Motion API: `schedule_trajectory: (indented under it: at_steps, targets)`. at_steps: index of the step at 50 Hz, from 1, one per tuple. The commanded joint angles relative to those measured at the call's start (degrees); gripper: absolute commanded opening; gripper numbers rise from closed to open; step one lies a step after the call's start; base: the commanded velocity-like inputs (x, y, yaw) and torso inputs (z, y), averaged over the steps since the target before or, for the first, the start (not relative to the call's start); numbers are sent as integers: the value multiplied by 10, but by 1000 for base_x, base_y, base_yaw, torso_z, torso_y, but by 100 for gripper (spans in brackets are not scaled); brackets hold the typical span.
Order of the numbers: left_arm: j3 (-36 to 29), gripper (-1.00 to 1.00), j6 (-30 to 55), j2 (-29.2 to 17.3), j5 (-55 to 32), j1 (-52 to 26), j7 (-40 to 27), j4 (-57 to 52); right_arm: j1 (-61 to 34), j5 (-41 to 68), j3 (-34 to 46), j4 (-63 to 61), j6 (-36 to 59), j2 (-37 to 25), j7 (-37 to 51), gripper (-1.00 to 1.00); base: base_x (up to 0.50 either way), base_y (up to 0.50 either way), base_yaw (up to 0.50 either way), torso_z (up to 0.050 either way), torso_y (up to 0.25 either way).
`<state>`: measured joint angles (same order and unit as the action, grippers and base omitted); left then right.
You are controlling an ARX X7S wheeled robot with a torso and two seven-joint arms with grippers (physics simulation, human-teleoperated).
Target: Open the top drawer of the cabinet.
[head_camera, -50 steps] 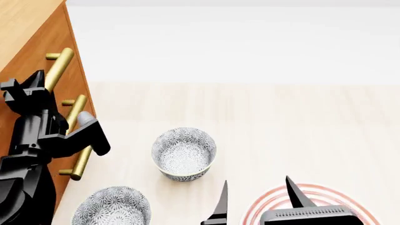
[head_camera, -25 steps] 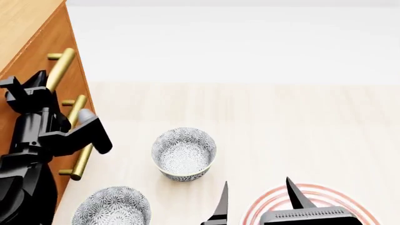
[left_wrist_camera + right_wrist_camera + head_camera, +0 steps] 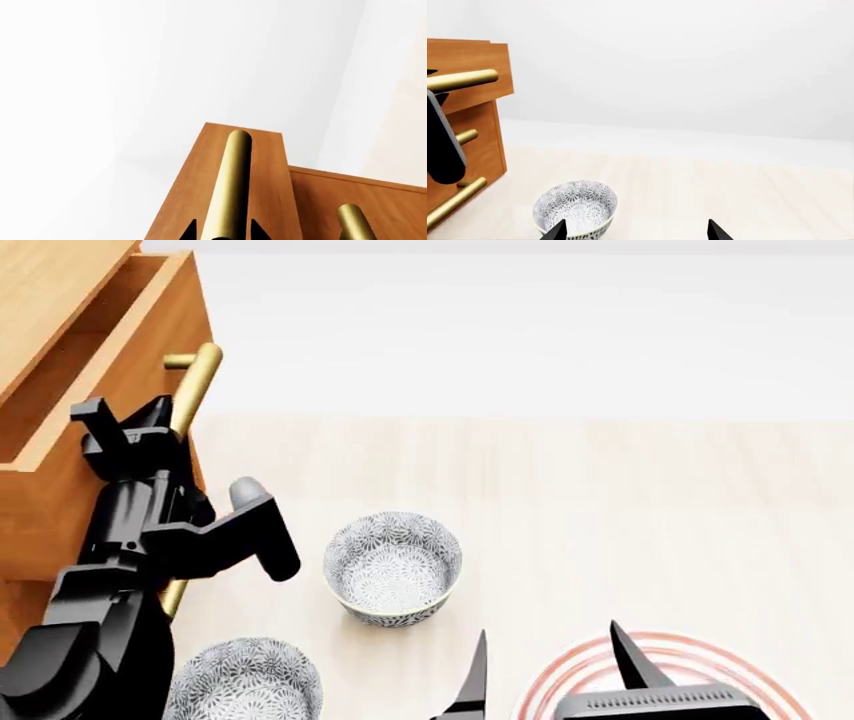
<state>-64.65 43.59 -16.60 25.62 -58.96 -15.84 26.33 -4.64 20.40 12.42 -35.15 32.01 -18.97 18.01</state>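
Note:
The cabinet (image 3: pixel 40 285) of orange-brown wood stands at the left of the head view. Its top drawer (image 3: pixel 67 525) stands pulled out, showing a plain wooden box inside. My left gripper (image 3: pixel 147 425) is shut on the drawer's brass bar handle (image 3: pixel 196 380). In the left wrist view that handle (image 3: pixel 230 185) runs between the two black fingertips (image 3: pixel 189 231) of the left gripper (image 3: pixel 223 234), against the drawer front (image 3: pixel 270 190). My right gripper (image 3: pixel 550 670) hangs open and empty near the bottom edge. The right wrist view shows the drawer (image 3: pixel 467 55) jutting past the cabinet (image 3: pixel 480 145).
Two patterned bowls sit on the pale floor, one (image 3: pixel 394 568) near the drawer, another (image 3: pixel 240 680) beside my left arm. A pink-ringed plate (image 3: pixel 681 655) lies under the right gripper (image 3: pixel 637 232). A lower drawer's brass handle (image 3: pixel 350 220) sits beneath the top one.
The top drawer has slid out to the right from shut, with the left gripper on its handle moving the same way. The right arm and bowls have not moved.

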Motion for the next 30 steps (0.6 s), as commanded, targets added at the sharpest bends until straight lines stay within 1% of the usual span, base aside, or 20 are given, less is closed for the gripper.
schedule_trajectory:
  at_steps: [1,30]
  targets:
    - [-9,-100,20,15,86,31,-24,-31,4,3,0,4,-7,-2,1,100,0,0,0,0,0]
    - [-22,-100,47,18,104,37,-5,-87,8,7,2,2,-10,-8,6,100,0,0,0,0,3]
